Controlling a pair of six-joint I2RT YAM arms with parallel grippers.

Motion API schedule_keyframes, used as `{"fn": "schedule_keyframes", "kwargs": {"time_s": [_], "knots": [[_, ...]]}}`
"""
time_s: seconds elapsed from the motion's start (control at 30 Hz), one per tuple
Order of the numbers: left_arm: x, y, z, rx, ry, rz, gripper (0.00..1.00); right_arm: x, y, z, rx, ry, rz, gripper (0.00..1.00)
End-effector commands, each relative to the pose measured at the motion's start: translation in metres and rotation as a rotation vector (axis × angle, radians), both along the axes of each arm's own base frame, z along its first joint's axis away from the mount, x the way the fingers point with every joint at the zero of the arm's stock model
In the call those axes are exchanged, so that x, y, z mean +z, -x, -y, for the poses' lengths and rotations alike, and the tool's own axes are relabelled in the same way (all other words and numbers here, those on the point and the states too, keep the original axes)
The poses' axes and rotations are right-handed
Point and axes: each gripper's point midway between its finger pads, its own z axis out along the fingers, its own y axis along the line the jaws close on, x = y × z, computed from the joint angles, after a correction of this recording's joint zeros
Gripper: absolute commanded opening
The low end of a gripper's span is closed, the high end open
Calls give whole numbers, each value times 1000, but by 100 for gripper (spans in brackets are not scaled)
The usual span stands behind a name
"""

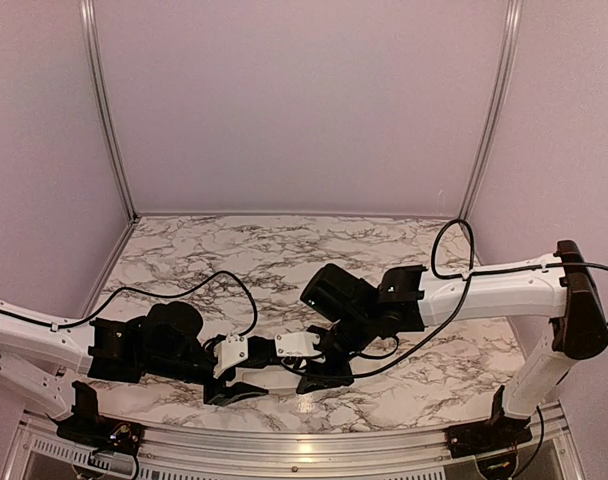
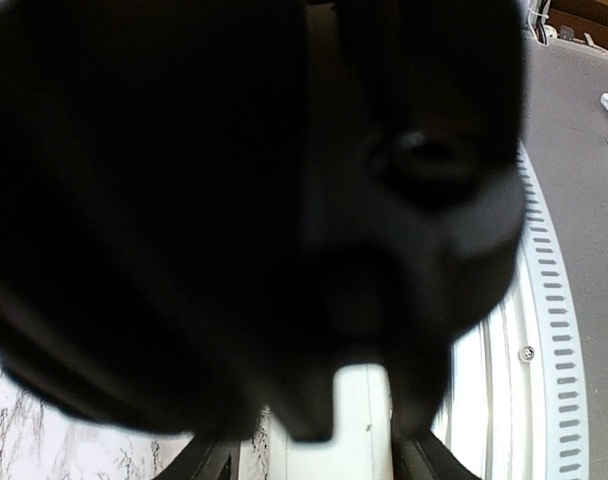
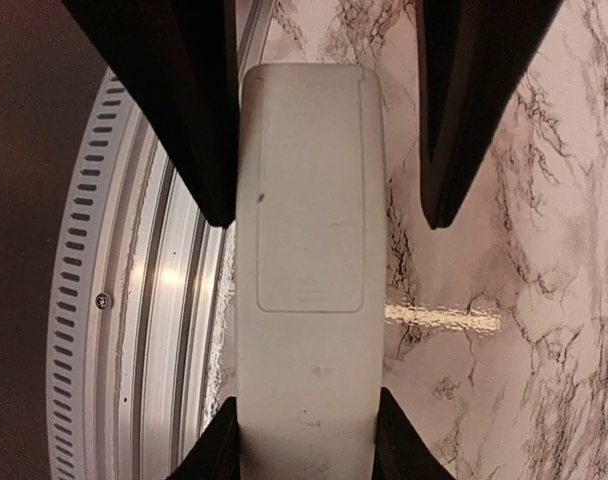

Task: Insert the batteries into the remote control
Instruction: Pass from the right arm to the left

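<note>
Remote control (image 3: 309,340) back-up over the table's (image 3: 514,330) near edge, middle. Right gripper pinches one end. Left gripper is spread astride the other, one finger touching. Battery compartment cover (image 3: 309,180) closed, contents hidden.

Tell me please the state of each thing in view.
remote: back facing the right wrist camera
cover: shut
left gripper: open, astride the remote
right gripper: shut on the remote
batteries: not in view
</note>
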Motion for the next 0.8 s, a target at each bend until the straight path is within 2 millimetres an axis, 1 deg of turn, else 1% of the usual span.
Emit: {"fn": "schedule_keyframes", "kwargs": {"time_s": [0.0,0.07,0.17,0.23,0.4,0.5,0.6,0.77], "knots": [[-2,-1,-2,11,-24,9,51,38,7,-15,52,-124,23,0],[2,-2,-4,18,-13,15,52,37,6,-14,49,-120,27,0],[10,-1,-7,26,18,21,57,38,6,-12,47,-120,34,0],[15,-1,-8,30,33,26,58,38,5,-11,42,-120,42,0],[10,0,-8,19,20,17,58,40,4,-11,36,-122,54,0],[9,3,-7,6,14,12,55,38,3,-10,35,-118,56,0],[15,3,-7,5,31,19,50,37,3,-9,32,-114,58,0],[25,5,-6,-6,61,26,32,40,2,-10,30,-124,68,0]]}}
